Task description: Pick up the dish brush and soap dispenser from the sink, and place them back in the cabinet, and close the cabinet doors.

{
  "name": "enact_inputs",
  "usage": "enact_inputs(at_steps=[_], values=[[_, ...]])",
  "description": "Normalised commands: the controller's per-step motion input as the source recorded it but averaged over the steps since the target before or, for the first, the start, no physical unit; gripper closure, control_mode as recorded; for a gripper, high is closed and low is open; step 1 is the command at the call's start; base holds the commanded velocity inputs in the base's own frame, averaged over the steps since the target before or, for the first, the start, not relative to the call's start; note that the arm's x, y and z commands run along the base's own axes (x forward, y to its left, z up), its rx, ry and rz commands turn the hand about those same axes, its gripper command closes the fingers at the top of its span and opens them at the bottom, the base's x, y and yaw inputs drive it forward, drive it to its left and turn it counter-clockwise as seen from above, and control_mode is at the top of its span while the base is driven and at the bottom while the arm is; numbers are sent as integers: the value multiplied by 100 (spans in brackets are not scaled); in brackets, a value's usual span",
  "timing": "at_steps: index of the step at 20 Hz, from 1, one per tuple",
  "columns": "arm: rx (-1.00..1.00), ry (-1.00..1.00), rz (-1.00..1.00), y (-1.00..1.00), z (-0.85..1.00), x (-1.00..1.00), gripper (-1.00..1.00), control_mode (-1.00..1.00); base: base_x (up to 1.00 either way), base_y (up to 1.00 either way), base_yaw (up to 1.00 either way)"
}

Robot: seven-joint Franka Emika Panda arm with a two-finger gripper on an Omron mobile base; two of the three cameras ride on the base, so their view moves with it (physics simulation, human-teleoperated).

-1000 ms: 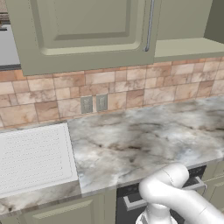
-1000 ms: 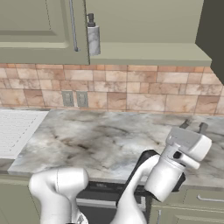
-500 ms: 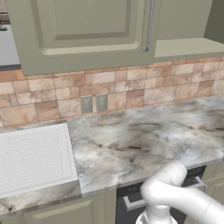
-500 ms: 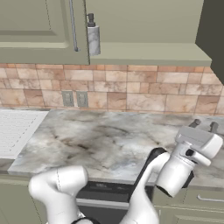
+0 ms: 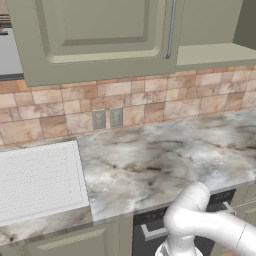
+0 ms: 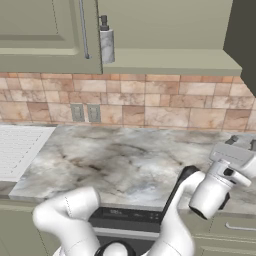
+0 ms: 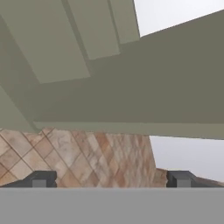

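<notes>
Up on the open lower shelf of the olive-green cabinet (image 6: 165,30), the soap dispenser (image 6: 106,42) stands upright, a tall, slim marbled bottle with a black pump top, just beside the edge of a door (image 6: 45,35) and its long silver bar handle (image 6: 84,29). Its place there suggests that this part of the job is already done. That door stands shut above the tiled wall, the shelf beside it likely left open because it must stay reachable until everything is stowed. Below, the marble table (image 5: 165,160) runs under the cabinet, with the white ribbed drainboard of the sink (image 5: 37,180) at its left end. Two grey wall outlets (image 5: 107,119) sit in the tiles between table and cabinet.

Low at the right end of the table, the claw (image 6: 243,146) is raised just above the front edge, empty, its jaws spread as wide as they go. The hand camera looks upward past the two dark fingertips (image 7: 41,178) at the cabinet's underside and the tiles, which suggests the arm is angling toward the cabinet, perhaps for its doors.
</notes>
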Motion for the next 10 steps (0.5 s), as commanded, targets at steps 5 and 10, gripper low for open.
enact_inputs(at_steps=[5,10], values=[[0,-6,0,-27,-26,38,-100,-100,0,0,0],[0,-7,0,-30,-18,27,-100,-100,0,0,0]])
